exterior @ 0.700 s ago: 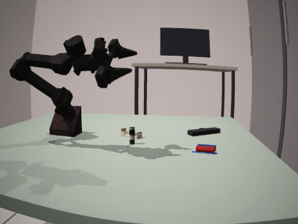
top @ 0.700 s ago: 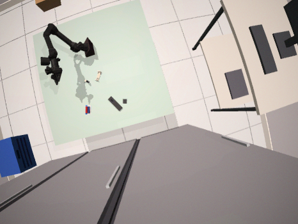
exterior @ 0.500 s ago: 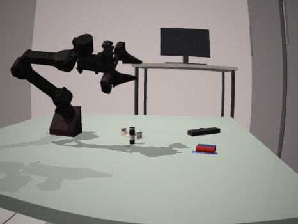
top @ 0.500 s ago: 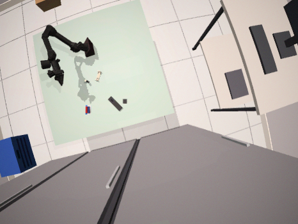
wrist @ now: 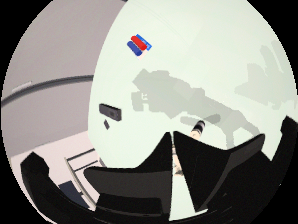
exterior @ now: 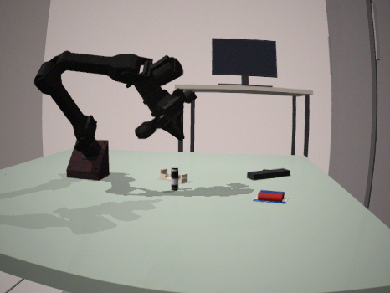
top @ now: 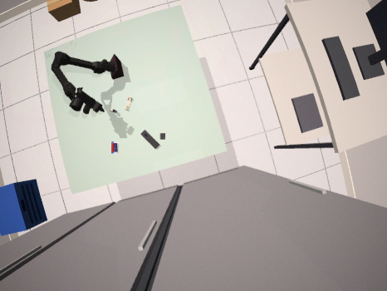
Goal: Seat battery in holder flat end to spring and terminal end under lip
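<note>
Above the table (exterior: 209, 234), my end effector (exterior: 177, 134) is closed, empty; I'd grip the rigid, slippery, upright battery (exterior: 174, 178) mid-body.

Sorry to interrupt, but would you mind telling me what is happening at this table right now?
The arm's gripper hangs above the table with its fingers shut on nothing. The battery stands upright on the table just in front of the holder, not seated in it. A black bar and a red cylinder on a blue base lie off to the side, untouched.
</note>
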You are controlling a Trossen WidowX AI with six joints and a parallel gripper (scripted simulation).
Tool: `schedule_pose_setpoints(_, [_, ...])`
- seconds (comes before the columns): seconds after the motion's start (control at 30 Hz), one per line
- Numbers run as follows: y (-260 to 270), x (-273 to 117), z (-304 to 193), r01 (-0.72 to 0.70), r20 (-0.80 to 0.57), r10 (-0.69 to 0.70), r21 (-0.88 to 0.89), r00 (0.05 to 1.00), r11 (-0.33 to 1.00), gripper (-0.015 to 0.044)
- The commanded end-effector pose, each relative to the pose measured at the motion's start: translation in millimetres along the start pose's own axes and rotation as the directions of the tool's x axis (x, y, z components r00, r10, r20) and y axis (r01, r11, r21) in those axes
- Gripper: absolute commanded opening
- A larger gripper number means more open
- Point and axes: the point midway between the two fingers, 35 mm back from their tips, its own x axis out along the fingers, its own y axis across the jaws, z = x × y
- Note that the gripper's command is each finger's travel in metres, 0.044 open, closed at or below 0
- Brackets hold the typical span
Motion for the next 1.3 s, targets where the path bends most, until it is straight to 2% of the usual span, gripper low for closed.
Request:
schedule_pose_setpoints(0.0, [-31, 0, -31, 0.557, -0.094, -0.565, -0.104, 0.819, 0.824, 0.0000])
schedule_pose_setpoints(0.53, [-31, 1, -31, 0.557, -0.095, -0.565, -0.104, 0.819, 0.824, 0.0000])
schedule_pose_setpoints(0.87, [-73, 62, -37, 0.557, -0.092, -0.566, -0.104, 0.819, 0.824, 0.0000])
schedule_pose_setpoints(1.27, [-68, 71, -38, 0.558, -0.092, -0.566, -0.103, 0.819, 0.824, 0.0000])
